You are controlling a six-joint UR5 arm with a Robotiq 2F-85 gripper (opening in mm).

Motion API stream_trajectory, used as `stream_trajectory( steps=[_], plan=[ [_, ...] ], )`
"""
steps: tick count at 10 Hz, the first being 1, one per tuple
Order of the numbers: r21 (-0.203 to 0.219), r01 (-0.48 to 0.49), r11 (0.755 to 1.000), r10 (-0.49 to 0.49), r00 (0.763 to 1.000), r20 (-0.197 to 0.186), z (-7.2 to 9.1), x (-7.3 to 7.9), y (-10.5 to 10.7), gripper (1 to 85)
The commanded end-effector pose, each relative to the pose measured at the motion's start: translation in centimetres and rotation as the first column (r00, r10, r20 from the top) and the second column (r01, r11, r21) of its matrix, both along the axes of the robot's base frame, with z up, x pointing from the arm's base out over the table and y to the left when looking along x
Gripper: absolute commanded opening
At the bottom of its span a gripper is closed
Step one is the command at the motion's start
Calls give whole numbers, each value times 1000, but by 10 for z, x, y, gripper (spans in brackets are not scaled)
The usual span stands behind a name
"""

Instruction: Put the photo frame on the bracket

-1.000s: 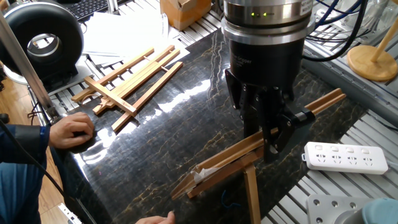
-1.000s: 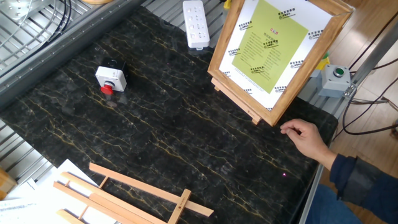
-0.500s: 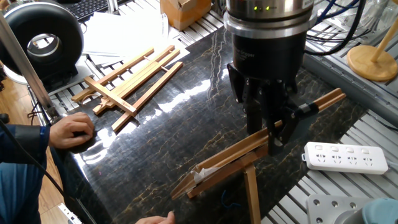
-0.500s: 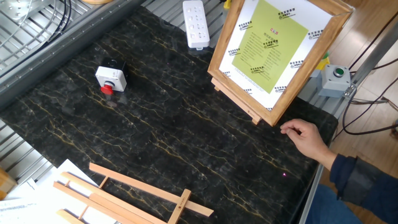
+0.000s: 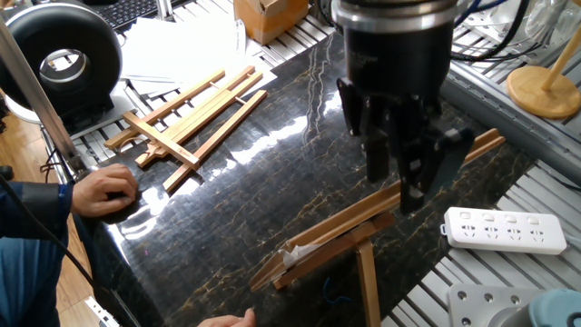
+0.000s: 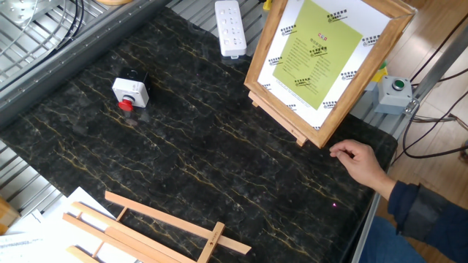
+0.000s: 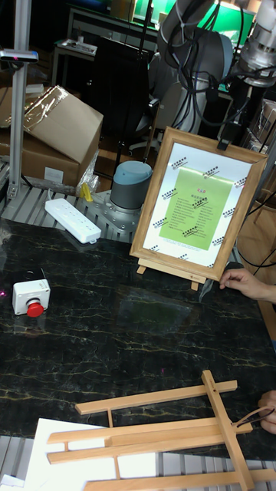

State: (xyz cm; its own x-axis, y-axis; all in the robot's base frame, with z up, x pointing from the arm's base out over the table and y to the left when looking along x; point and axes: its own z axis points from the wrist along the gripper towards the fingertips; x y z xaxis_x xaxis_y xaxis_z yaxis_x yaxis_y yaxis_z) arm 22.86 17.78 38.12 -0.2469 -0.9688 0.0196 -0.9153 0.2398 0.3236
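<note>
Frame (image 7: pixel 198 205) seated on bracket (image 6: pixel 276 117), table's 3 o'clock edge; gripper (image 5: pixel 413 173) above, spread and empty: lift straight, avoid nudging.

Your table (image 6: pixel 183 157) is a black marble-patterned slab with gold veining, set on a frame of silver aluminium rails (image 6: pixel 80 33). It is glossy enough to throw back bright patches of overhead light in one fixed view. Behind it, in the tall fixed view, you have a large cardboard box (image 7: pixel 57 126) partly wrapped in shiny film, a black office chair (image 7: pixel 126 84) farther back, and a desk (image 7: pixel 77 50) in the dim rear of the room. A strip of green light (image 7: pixel 149 9) glows along the top. A patch of wooden floor (image 6: pixel 431 33) shows beside the table.
</note>
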Motion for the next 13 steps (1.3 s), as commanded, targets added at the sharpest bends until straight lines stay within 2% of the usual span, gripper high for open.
stream_trajectory(
  steps=[1, 2, 3, 4, 5, 6, 7, 8, 9, 11, 12, 13],
  plan=[
    [6, 4, 1000, -4, 1000, -15, 14, 4, -3, 477],
    [-29, 0, 1000, 1, 1000, 18, 14, 15, -13, 447],
    [-91, -9, 996, 13, 999, 37, 18, 23, -30, 420],
    [-130, 4, 992, 1, 999, 39, 27, 28, -40, 410],
    [-164, 65, 984, -54, 996, 72, 36, 40, -47, 383],
    [-216, 127, 968, -100, 986, 134, 43, 57, -58, 207],
    [-261, 215, 941, -164, 965, 202, 50, 73, -67, 10],
    [-263, 271, 926, -208, 947, 244, 54, 85, -68, 10],
    [-246, 320, 915, -232, 916, 328, 57, 108, -78, 10],
    [-206, 428, 880, -312, 848, 429, 66, 140, -108, 10],
    [-201, 505, 840, -368, 801, 472, 68, 151, -128, 10],
    [-165, 569, 806, -428, 751, 502, 67, 159, -142, 10]
  ],
)
